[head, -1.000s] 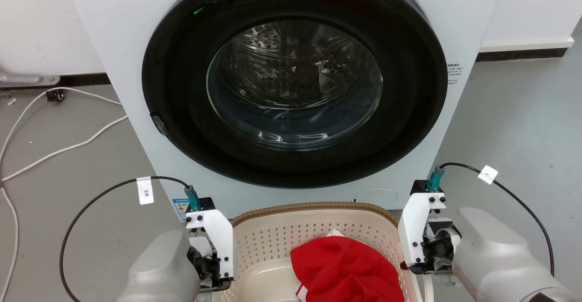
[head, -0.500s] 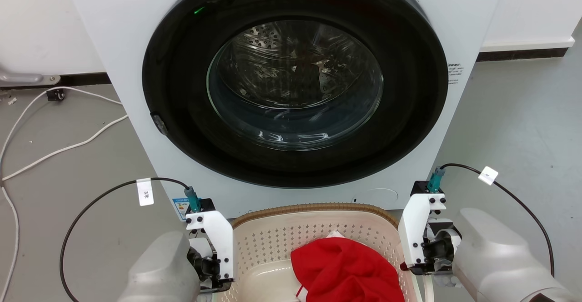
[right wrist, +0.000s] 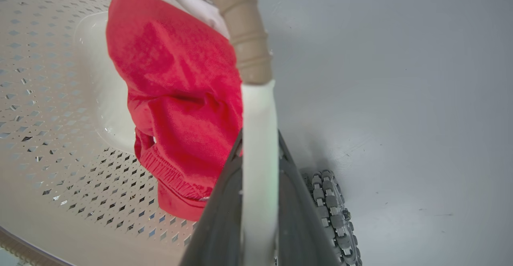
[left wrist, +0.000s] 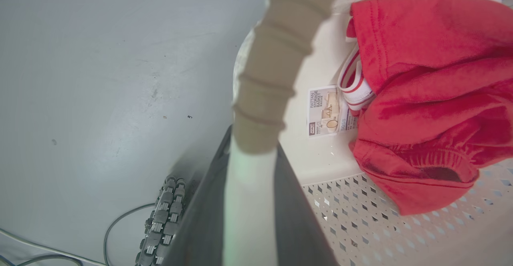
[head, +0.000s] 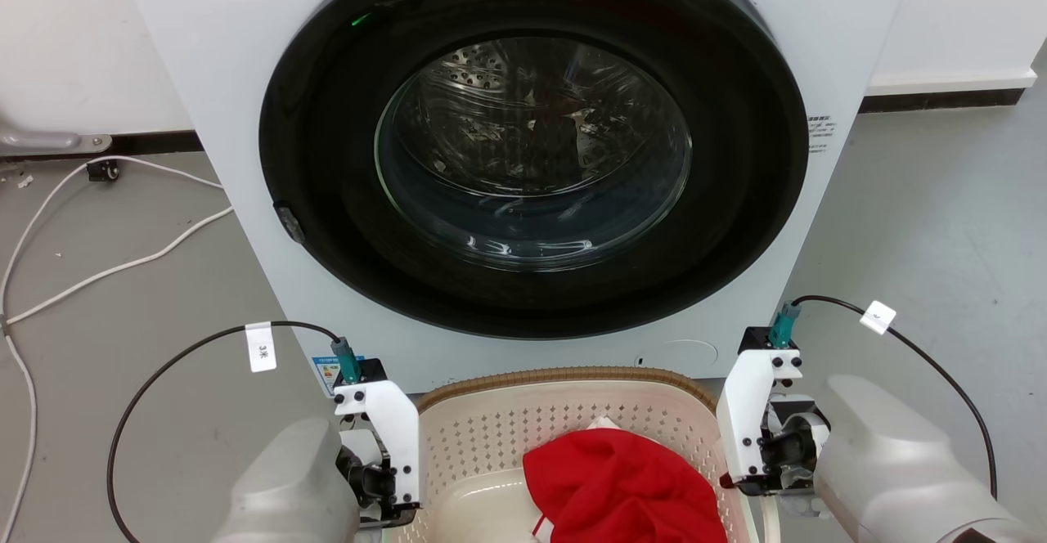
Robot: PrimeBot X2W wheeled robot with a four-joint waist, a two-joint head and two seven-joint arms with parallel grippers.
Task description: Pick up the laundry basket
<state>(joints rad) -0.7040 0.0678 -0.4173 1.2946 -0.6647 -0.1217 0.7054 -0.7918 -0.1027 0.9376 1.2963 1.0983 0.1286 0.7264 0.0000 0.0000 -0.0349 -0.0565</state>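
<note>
The cream-white laundry basket (head: pixel 564 377) with its brown woven-look rim is held up off the floor just in front of the washing machine. It holds a red garment (head: pixel 622 486). My left gripper (head: pixel 383 477) is at the basket's left side. In the left wrist view its dark fingers (left wrist: pixel 296 214) are shut on the pale handle (left wrist: pixel 249 202) below the brown rim (left wrist: pixel 272 77). My right gripper (head: pixel 765 455) is at the right side. In the right wrist view its fingers (right wrist: pixel 222 210) clamp the white handle (right wrist: pixel 259 158) the same way. The red garment (right wrist: pixel 180 97) lies inside.
A white front-loading washing machine (head: pixel 818 52) with a shut round glass door (head: pixel 532 159) stands close behind the basket. White cables (head: pixel 123 265) trail over the grey floor at the left. A treaded robot wheel (left wrist: pixel 160 218) (right wrist: pixel 330 206) sits beside each side of the basket.
The whole head view has shifted a few pixels, so the camera moved slightly. Both grippers stay clamped on the basket's sides as before.
</note>
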